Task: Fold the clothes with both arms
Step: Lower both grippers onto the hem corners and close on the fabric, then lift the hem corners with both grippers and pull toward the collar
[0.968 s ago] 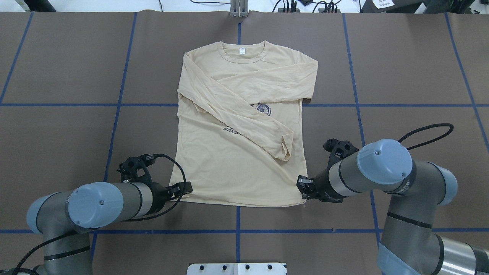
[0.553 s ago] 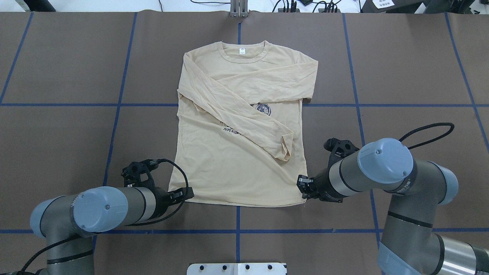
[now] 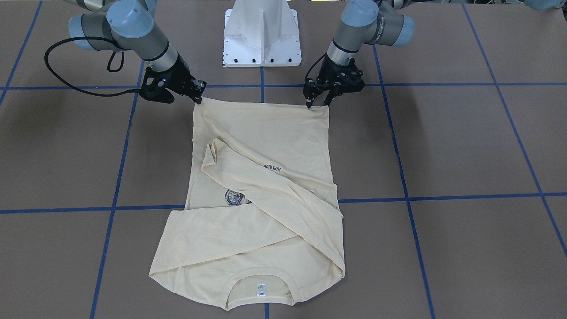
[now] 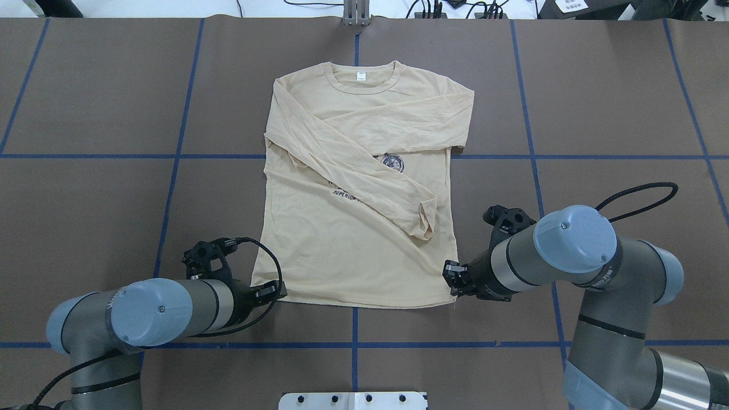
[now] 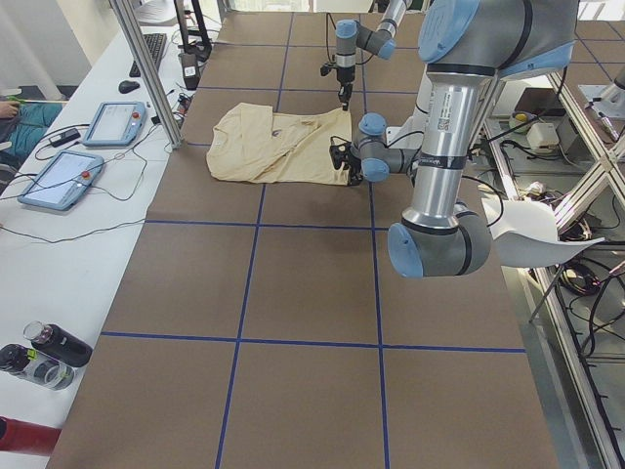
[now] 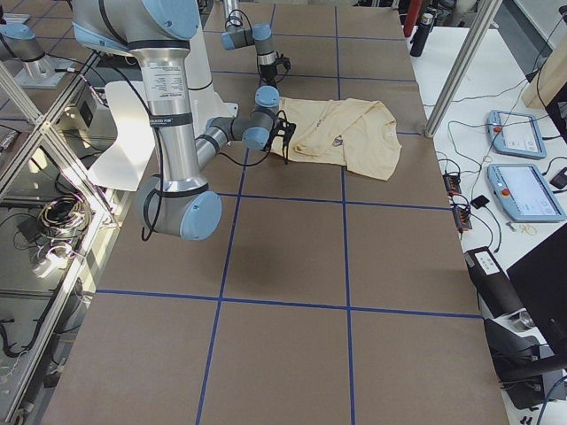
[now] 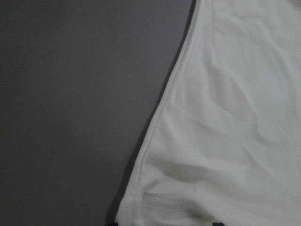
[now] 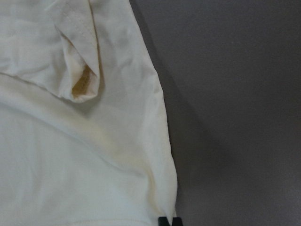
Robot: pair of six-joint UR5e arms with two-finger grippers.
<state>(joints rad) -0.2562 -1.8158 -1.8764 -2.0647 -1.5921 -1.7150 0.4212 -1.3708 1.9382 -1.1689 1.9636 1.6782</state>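
The cream-yellow long-sleeved shirt [image 4: 353,250] lies flat on the brown table, collar far from me, both sleeves folded across its navy print [image 4: 392,162]. My left gripper [image 4: 280,290] is low at the hem's left corner. It shows on the right of the front view [image 3: 317,104], open with fingers astride the hem edge. In the left wrist view two dark fingertips flank the hem corner [image 7: 141,197]. My right gripper [image 4: 450,279] is at the hem's right corner [image 3: 199,98], shut on that corner of the shirt [image 8: 70,155].
The white pedestal base [image 3: 261,35] stands just behind the hem. Blue tape lines [image 4: 171,188] cross the table. A metal post [image 4: 356,14] is at the far edge. Tablets [image 5: 117,122] and bottles [image 5: 49,352] sit on a side bench.
My left arm has barely moved, its gripper still low at the hem's left corner. The right arm and the shirt have stayed put.
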